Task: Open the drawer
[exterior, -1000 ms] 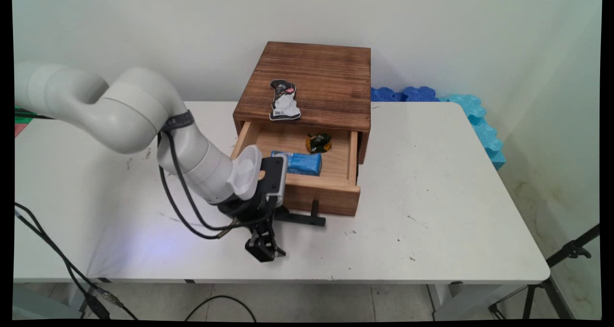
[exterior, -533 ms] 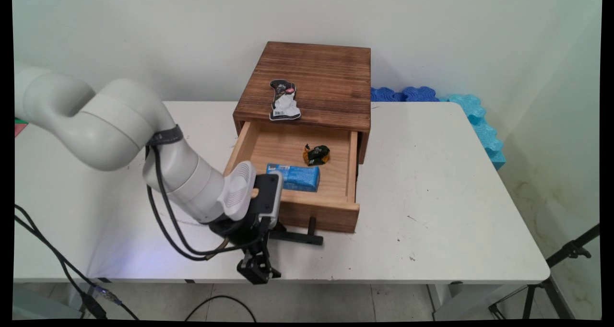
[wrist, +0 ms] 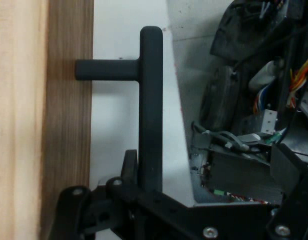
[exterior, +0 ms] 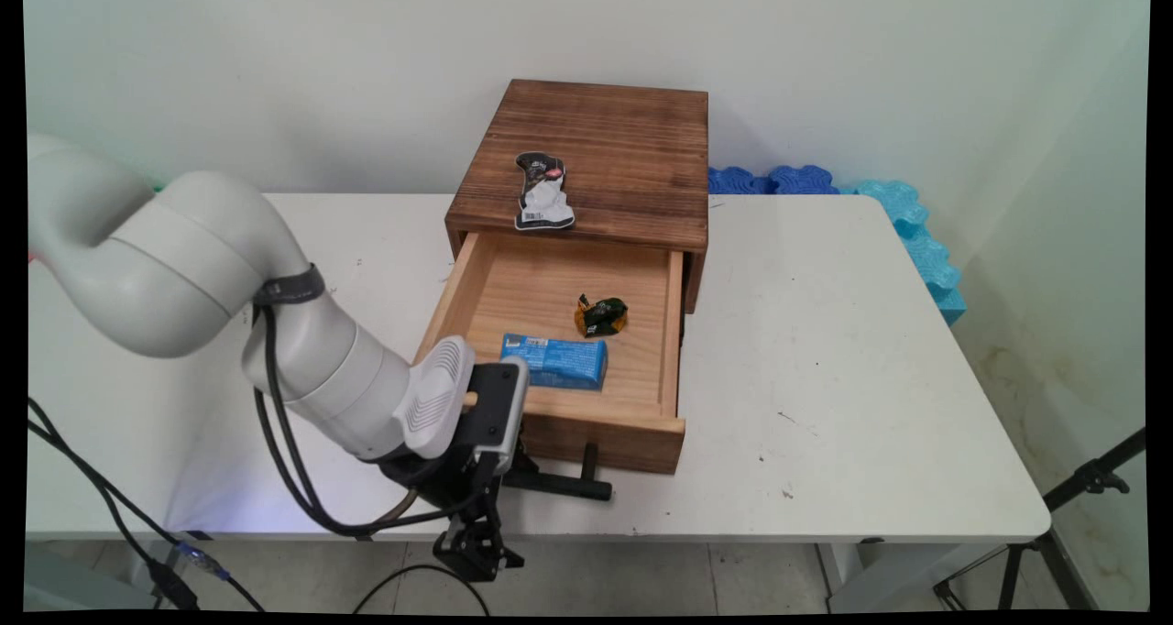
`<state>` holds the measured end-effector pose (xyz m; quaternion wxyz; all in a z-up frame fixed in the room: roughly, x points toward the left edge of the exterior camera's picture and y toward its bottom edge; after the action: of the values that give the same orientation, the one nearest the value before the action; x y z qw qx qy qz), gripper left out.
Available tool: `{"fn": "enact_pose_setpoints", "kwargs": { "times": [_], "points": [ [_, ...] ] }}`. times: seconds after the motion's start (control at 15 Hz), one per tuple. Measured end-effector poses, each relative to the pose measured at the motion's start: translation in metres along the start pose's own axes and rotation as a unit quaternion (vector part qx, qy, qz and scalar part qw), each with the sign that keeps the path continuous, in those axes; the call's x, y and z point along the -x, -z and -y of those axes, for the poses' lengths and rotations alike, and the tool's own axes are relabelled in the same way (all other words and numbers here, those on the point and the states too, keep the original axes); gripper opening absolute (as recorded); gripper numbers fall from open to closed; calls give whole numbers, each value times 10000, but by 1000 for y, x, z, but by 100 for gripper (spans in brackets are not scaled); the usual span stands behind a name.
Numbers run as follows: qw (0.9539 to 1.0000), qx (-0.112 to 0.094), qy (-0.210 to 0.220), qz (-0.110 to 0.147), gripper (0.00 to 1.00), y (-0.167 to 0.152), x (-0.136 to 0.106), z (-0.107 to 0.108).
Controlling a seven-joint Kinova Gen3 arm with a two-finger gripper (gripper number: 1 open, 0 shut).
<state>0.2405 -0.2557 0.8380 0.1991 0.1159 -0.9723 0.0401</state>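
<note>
A dark wooden box (exterior: pixel 605 139) stands at the table's back, and its light wooden drawer (exterior: pixel 674 350) is pulled far out toward the near edge. My gripper (exterior: pixel 513 475) (wrist: pixel 146 187) is open at the left end of the drawer's black bar handle (exterior: pixel 561 486) (wrist: pixel 150 100), close to the table's front edge. The drawer front (wrist: pixel 68 125) lies just left of the handle in the hand view. Inside the drawer lie a blue packet (exterior: pixel 554 361) and a small green and yellow wrapped sweet (exterior: pixel 602 315). A black and white sachet (exterior: pixel 542 191) lies on the box's top.
The white table (exterior: pixel 843 350) stretches wide to the right of the drawer. Blue foam pieces (exterior: pixel 907 222) lie along its far right edge. Black cables (exterior: pixel 293 487) hang from the arm. A tripod leg (exterior: pixel 1090 487) stands past the table's right corner.
The gripper has moved toward the near edge with its jaws open, and the drawer has slid further out of the box. The packet and sweet rode along with it.
</note>
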Motion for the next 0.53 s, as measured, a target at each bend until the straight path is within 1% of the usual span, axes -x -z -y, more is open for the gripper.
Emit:
{"fn": "enact_pose_setpoints", "kwargs": {
  "times": [0.53],
  "points": [
    [9999, 65, -122, -21, 100, 7, 3, -15]
  ]
}}
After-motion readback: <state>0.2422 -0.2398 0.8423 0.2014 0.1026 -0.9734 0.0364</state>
